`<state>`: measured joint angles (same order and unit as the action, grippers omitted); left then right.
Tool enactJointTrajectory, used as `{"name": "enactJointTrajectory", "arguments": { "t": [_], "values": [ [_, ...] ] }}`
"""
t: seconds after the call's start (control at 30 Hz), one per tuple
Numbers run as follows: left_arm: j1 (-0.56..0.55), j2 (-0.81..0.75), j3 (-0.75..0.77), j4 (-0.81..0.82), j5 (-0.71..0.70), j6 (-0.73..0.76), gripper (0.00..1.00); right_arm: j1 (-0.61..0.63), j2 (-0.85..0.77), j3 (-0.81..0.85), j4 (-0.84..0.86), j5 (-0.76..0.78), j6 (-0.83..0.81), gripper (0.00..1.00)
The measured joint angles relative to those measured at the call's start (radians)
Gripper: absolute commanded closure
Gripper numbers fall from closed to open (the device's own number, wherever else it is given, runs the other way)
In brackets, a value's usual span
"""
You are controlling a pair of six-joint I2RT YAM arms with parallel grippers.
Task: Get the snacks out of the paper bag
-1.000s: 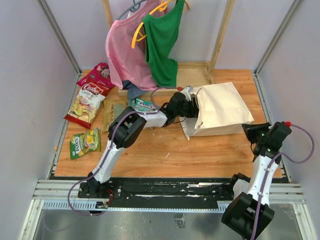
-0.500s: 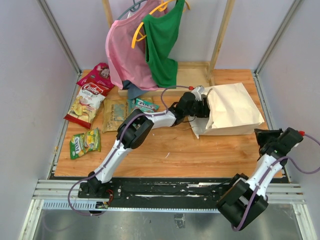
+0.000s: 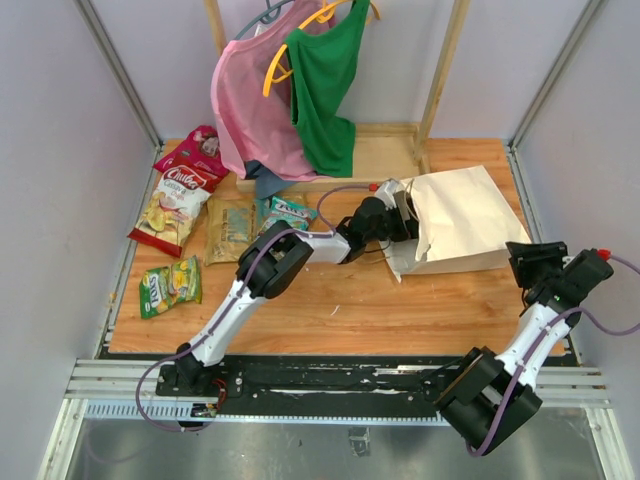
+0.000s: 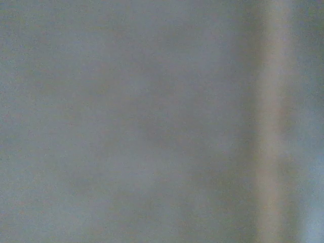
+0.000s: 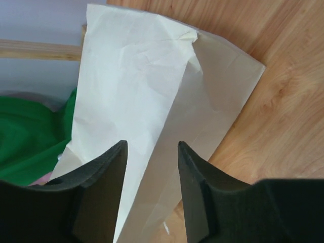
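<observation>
The paper bag (image 3: 462, 215) is laid on its side at the back right of the table (image 3: 340, 305), mouth turned left so it can be reached into; the left gripper (image 3: 397, 212) is pushed into that mouth, presumably after a packet inside; its wrist view is filled with grey blur, so released or clenched cannot be told; the right gripper (image 5: 152, 148) is held released near the bag's closed end, grasping nothing, likely placed to steady it; several snacks (image 3: 183, 205) are spread at the table's left, well apart from the bag.
</observation>
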<state>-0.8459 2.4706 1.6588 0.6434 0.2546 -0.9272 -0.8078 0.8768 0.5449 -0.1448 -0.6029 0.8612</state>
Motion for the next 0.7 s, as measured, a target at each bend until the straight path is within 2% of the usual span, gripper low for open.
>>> {"name": "enactJointTrajectory", "arguments": {
  "t": [0.13, 0.2, 0.43, 0.5, 0.53, 0.57, 0.6, 0.7],
  "values": [
    [-0.007, 0.026, 0.008, 0.085, -0.024, -0.047, 0.03, 0.0, -0.002, 0.0, 0.009, -0.026, -0.006, 0.24],
    [-0.008, 0.05, 0.024, 0.125, -0.033, -0.069, 0.09, 0.0, -0.009, 0.0, 0.006, -0.029, -0.008, 0.19],
    [-0.009, 0.129, 0.096, 0.164, -0.055, -0.123, 0.35, 0.0, -0.056, 0.0, -0.002, -0.036, -0.013, 0.17],
    [-0.009, 0.14, 0.108, 0.163, -0.061, -0.128, 0.51, 0.0, -0.059, 0.0, -0.002, -0.04, -0.011, 0.17],
    [-0.009, 0.143, 0.112, 0.163, -0.063, -0.129, 0.68, 0.0, -0.06, 0.0, -0.002, -0.042, -0.01, 0.17],
    [-0.009, 0.145, 0.113, 0.163, -0.063, -0.13, 0.91, 0.0, -0.06, 0.0, -0.002, -0.045, -0.009, 0.17],
    [-0.008, 0.145, 0.113, 0.164, -0.063, -0.127, 0.98, 0.0, -0.06, 0.0, -0.002, -0.047, -0.008, 0.17],
    [-0.002, 0.134, 0.069, 0.194, -0.063, -0.136, 1.0, 0.0, -0.061, 0.0, -0.002, -0.053, -0.005, 0.16]
  ]
}}
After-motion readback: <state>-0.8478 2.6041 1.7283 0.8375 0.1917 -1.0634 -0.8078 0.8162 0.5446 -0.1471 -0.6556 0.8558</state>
